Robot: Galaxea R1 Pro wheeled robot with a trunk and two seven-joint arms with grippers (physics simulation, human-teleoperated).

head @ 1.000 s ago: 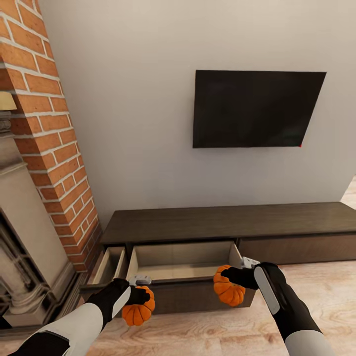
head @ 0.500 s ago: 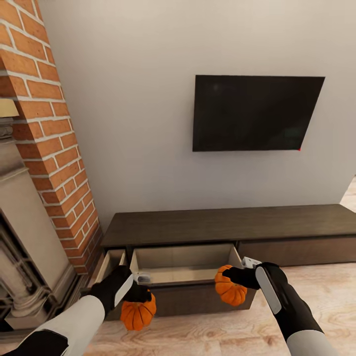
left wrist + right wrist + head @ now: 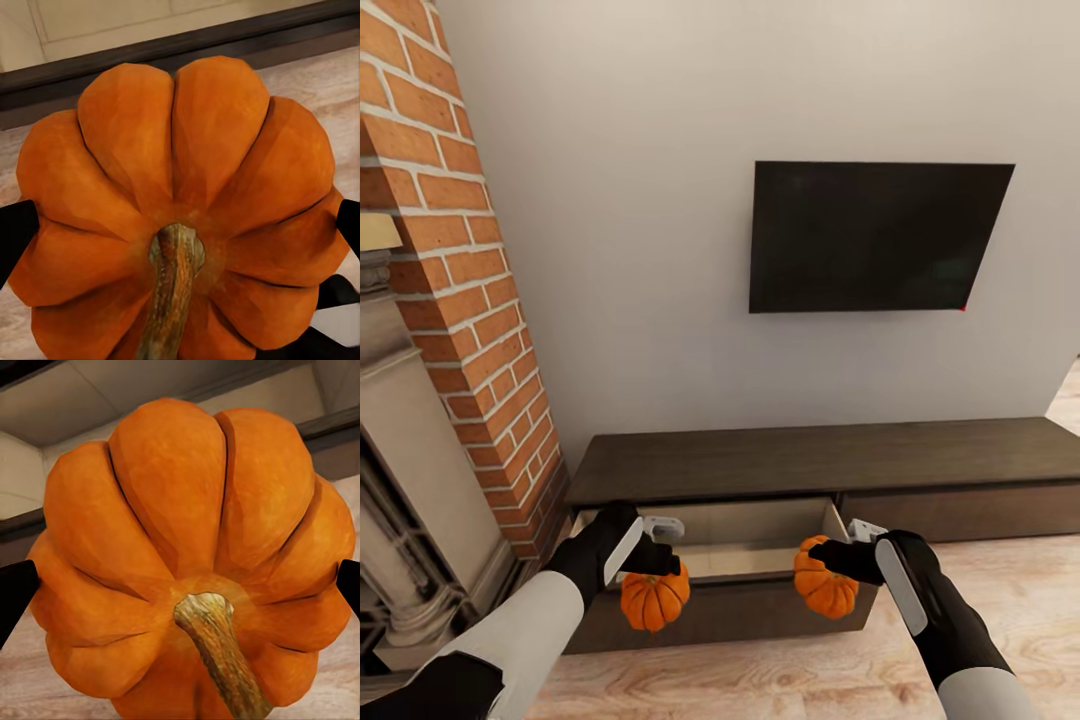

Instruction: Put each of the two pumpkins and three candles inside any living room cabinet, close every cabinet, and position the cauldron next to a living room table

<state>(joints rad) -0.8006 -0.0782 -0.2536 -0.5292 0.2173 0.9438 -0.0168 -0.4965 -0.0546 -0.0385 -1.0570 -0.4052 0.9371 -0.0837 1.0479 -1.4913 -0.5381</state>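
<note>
The left pumpkin [image 3: 655, 596] has been lifted and carried forward over the last second — from low in front of the drawer front it is now held up at the level of the front edge, close to the open drawer [image 3: 745, 545]. The right pumpkin [image 3: 826, 588] has hardly shifted; it hangs at the right end of that same front edge. The whole scene has also slid a little lower in the head view, so the camera has tilted slightly. As a judgement, both pumpkins are nearly in place for release into the drawer, with the left one needing a bit more reach.

The left hand [image 3: 647, 566] is pinched on its pumpkin from above, the forearm angled up from the lower left. In the left wrist view the pumpkin [image 3: 180, 217] is seen stem-first, with dark fingertips [image 3: 16, 232] pressed at its sides. The right hand [image 3: 838, 560] is likewise clamped on its pumpkin, the arm reaching in from the lower right.

Farther off, the cabinet [image 3: 810, 460] runs along the wall — a second narrow drawer at its left end also stands open. Above it a television [image 3: 875, 237] is mounted, and a brick fireplace [image 3: 450, 290] rises at the left.
</note>
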